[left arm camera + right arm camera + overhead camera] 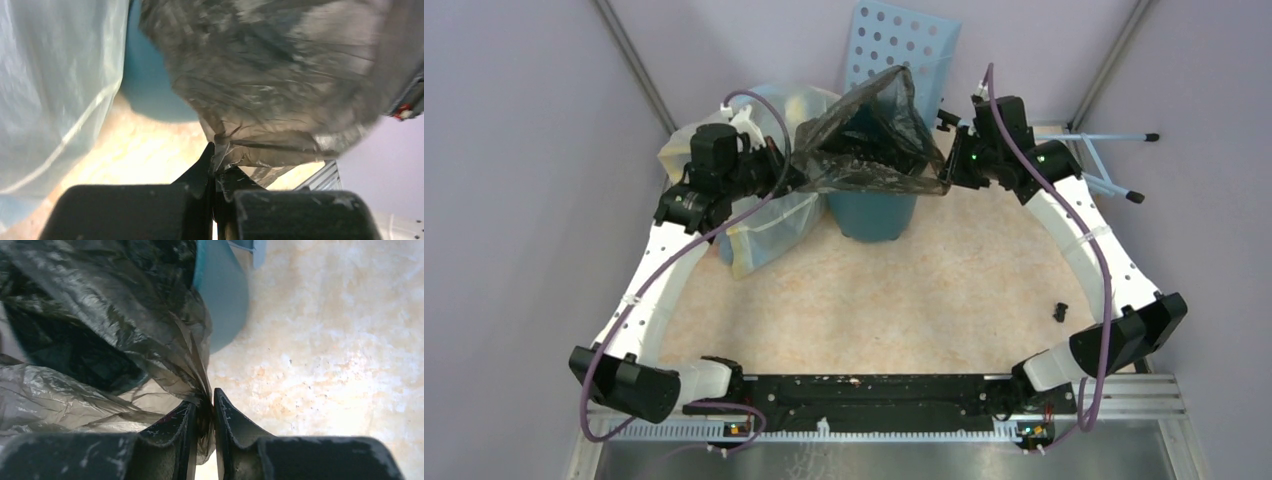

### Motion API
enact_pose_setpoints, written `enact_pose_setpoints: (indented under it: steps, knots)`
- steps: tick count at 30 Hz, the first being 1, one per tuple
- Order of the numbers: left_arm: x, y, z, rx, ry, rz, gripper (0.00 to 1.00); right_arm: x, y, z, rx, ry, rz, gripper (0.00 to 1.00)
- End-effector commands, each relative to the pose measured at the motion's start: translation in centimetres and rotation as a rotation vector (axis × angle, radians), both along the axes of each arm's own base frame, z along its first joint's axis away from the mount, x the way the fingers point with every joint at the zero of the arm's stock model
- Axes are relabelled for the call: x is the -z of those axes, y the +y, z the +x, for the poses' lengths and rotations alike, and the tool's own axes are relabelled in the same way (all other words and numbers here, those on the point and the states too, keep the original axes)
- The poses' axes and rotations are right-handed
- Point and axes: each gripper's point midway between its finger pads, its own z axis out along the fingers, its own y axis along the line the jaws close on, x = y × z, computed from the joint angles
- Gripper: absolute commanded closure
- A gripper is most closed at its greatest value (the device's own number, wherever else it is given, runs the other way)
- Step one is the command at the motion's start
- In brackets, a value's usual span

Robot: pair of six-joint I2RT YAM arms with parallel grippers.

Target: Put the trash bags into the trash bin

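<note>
Seen from above, bare tan table (894,300) spreads across the lower centre. At upper centre a pale bag (764,225) sits just left of the bin (874,215). The dark bag (874,140) is stretched open over the bin. The left gripper (796,172) and right gripper (944,182) grip opposite rim edges. The wrist views alone show the fingers closed tight on film.

no readable text or labels anywhere

Round teal plastic bin (872,214): set on the table (904,300), rear centre. Thin dark crinkly plastic bag (869,135): stretched over it, from left hand (796,175) to right hand (946,183). Pale translucent stuffed bag (764,225): left of bin. Light-blue perforated panel (904,50): behind.
</note>
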Motion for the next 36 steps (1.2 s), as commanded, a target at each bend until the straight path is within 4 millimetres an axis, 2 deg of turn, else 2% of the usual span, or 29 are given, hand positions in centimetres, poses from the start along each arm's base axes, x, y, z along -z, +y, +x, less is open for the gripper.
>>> enact_pose_setpoints:
  steps: [1,4,8,11,13,14,19,22,24,27,32,36]
  knots:
    - [5.2,0.2,-0.5,0.011,0.122,0.036,1.0,0.8,-1.2,0.5,0.034,-0.021,-0.044,0.83]
    - [8.0,0.2,-0.4,0.004,0.143,0.041,1.0,1.4,-2.0,1.5,0.068,-0.039,-0.056,0.82]
    - [9.6,0.8,1.2,-0.033,0.085,0.076,1.0,1.0,-3.0,3.7,0.104,-0.105,-0.065,0.69]
    - [9.2,1.2,2.9,-0.042,0.018,0.136,1.0,0.0,-3.1,5.3,0.101,-0.14,-0.038,0.65]
    - [7.9,1.3,4.0,-0.044,-0.025,0.162,1.0,-1.1,-3.1,6.1,0.088,-0.162,-0.036,0.64]
    - [7.2,1.3,4.3,-0.047,-0.047,0.167,1.0,-1.8,-3.1,6.3,0.078,-0.176,-0.04,0.59]
    - [6.1,1.8,4.8,-0.09,-0.079,0.162,0.65,-3.6,-2.7,5.8,0.021,-0.224,-0.041,0.43]
    - [6.0,1.9,4.2,-0.107,-0.071,0.136,0.56,-4.4,-2.3,5.0,-0.015,-0.252,-0.017,0.36]
    - [6.2,2.0,3.8,-0.113,-0.063,0.12,0.55,-4.8,-1.7,4.9,-0.038,-0.262,0.01,0.33]
    - [6.5,1.9,3.4,-0.114,-0.046,0.101,0.57,-4.5,-1.1,5.3,-0.05,-0.229,0.026,0.31]
    - [7.3,1.3,3.1,-0.088,-0.019,0.082,0.57,-2.0,-0.9,7.1,-0.006,-0.116,0.002,0.3]
    - [7.5,1.0,2.9,-0.075,-0.018,0.065,0.57,-0.8,0.0,7.9,-0.011,-0.062,0.026,0.33]
